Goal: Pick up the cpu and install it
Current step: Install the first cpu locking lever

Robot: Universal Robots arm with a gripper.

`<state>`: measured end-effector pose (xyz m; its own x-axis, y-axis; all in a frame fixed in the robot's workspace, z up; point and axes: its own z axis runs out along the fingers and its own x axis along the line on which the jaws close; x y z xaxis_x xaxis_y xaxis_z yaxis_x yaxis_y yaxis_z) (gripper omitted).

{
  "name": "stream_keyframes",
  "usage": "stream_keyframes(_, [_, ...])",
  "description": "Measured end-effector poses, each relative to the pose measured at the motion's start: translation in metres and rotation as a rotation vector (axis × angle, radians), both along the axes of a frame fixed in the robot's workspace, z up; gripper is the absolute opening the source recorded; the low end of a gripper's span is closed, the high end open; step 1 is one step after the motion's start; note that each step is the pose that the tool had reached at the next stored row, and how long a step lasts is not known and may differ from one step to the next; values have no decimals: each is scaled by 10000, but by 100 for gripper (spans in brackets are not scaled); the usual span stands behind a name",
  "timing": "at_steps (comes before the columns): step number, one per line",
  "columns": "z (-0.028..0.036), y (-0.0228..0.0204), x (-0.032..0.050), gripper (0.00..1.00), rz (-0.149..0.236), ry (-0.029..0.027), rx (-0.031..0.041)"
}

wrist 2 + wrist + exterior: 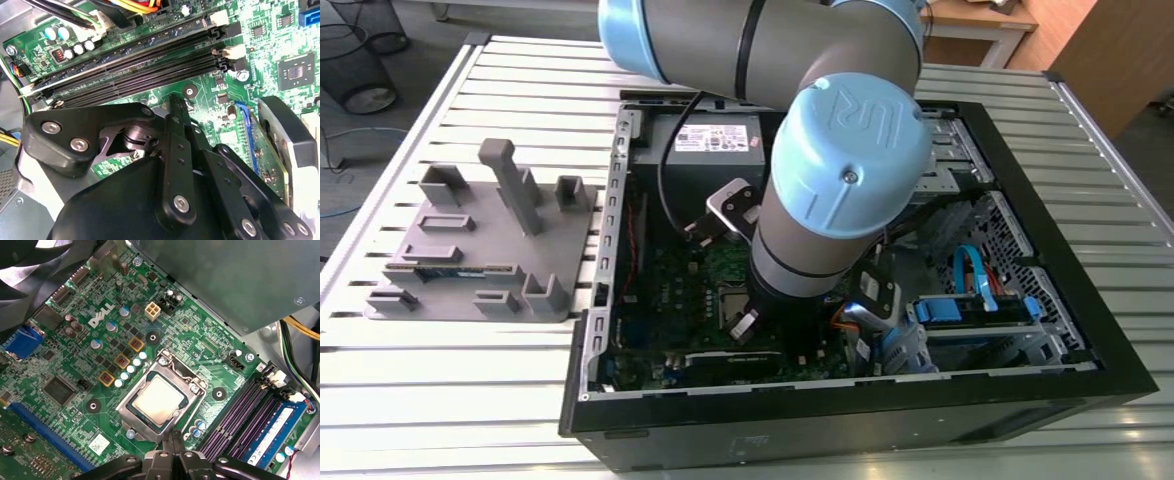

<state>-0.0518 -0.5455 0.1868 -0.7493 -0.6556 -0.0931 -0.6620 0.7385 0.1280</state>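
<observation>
Inside the open computer case (854,420), which lies on the slatted table (454,400), I have the arm (834,190) reaching down over the motherboard (200,340). The cpu (159,401) lies flat in the silver-framed socket (135,421), its shiny top facing up and the frame running around all four of its sides. The gripper (173,436) is not holding it; in both wrist views the two fingers are pressed together along their length with nothing between them. In the first wrist view the fingertips sit just beside one corner of the socket frame, clear of the cpu's top; I cannot tell whether they touch the frame or hang just above it. In the second wrist view the gripper (175,100) points toward the board close to the long dark memory slots (140,65). The first wrist view shows those slots (240,420) next to the socket, with a blue-labelled memory stick (275,432) seated in the outermost one. On the exterior view's left, the grey tray (574,250) stands on the table beside the case, well apart from the arm.
</observation>
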Motion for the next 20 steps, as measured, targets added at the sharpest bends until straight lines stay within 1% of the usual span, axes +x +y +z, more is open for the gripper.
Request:
stream_keyframes(2, [-1, -2, 0, 11, 1, -1, 32])
stream_keyframes(6, [7, -1, 0, 11, 0, -3, 47])
stream_keyframes(8, [31, 1, 0, 11, -1, -6, 62])
stream_keyframes(10, [77, -1, 0, 11, -2, -2, 44])
stream_keyframes(11, [88, -1, 0, 11, 0, -2, 46])
stream_keyframes(15, [87, -1, 1, 11, 1, -3, 42])
stream_keyframes(17, [72, -2, 1, 11, 2, -20, 43])
stream_keyframes(20, [41, -2, 1, 11, 1, -61, 53])
